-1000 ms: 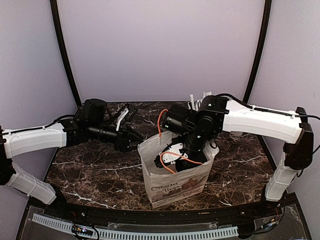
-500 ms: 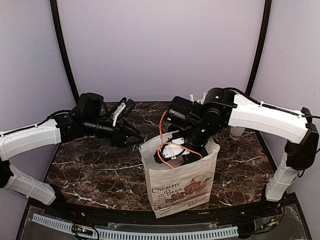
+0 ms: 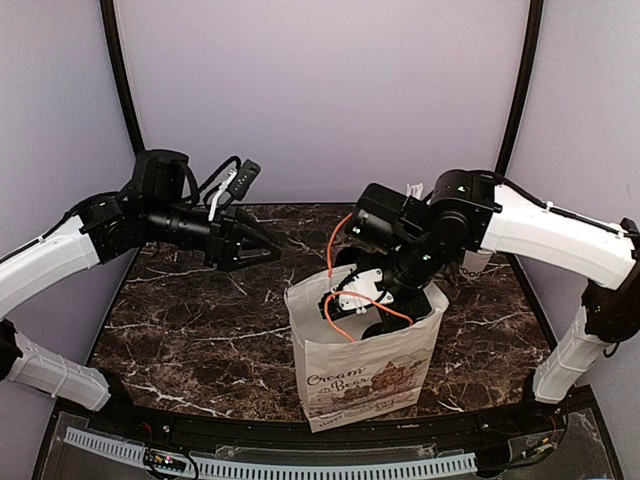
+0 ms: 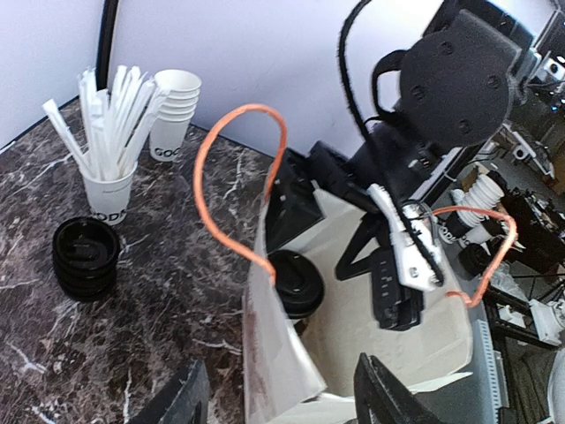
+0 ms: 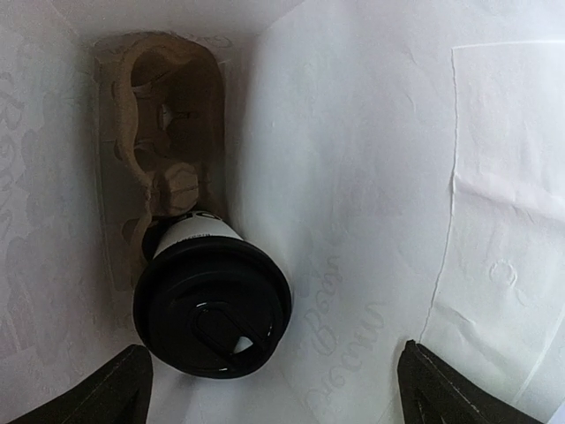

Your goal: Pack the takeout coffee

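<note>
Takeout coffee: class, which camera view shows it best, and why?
The right wrist view: the takeout coffee is close and almost whole, touching the cardboard carrier inside the paper bag. Left wrist shows only its black lid; top external shows none of it.

Count, all views:
- paper bag [image 3: 365, 370]: 1
- takeout coffee [image 5: 212, 309], black lid: 1
- cardboard cup carrier [image 5: 163, 168]: 1
- stack of lidless white cups [image 4: 172, 119]: 1 stack, cup number unclear
- cup of white sticks [image 4: 110, 190]: 1 cup, sticks too bunched to count
- stack of black lids [image 4: 86, 258]: 1
- arms: 2, left arm [image 3: 50, 255] and right arm [image 3: 560, 235]
</note>
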{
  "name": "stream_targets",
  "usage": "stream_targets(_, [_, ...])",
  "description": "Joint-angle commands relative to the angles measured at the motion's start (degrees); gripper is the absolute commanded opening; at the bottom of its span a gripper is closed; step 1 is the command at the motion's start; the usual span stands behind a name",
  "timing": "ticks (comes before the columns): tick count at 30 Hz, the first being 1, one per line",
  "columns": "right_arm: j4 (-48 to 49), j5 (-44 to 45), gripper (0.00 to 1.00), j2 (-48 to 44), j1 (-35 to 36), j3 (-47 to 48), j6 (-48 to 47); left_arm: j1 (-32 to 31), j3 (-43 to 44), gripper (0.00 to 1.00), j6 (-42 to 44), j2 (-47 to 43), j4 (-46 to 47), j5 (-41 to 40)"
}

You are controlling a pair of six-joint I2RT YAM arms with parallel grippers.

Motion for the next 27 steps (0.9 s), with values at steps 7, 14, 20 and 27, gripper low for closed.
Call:
stream_targets(7, [0.77, 2.17, 0.99, -2.32, 0.84, -1.76, -0.05, -12.29, 20.34, 0.56, 0.34, 12.59, -22.13, -9.79])
stream_targets(14, [1.07, 3.66, 0.99, -4.01, 1.53, -1.92, 0.10, -13.39, 22.92, 0.53, 1.46, 15.77, -24.75, -14.39])
stream_targets(20, [1.45, 3.93, 0.99, -5.09, 1.84, -2.14, -0.09, -13.39, 24.37, 0.37, 1.67, 18.00, -24.70, -14.91])
stream_targets(27, [2.30, 3.42, 0.99, -5.76, 1.83, 3.85, -0.42, -13.36, 25.30, 0.07, 0.99, 19.50, -22.93, -12.76])
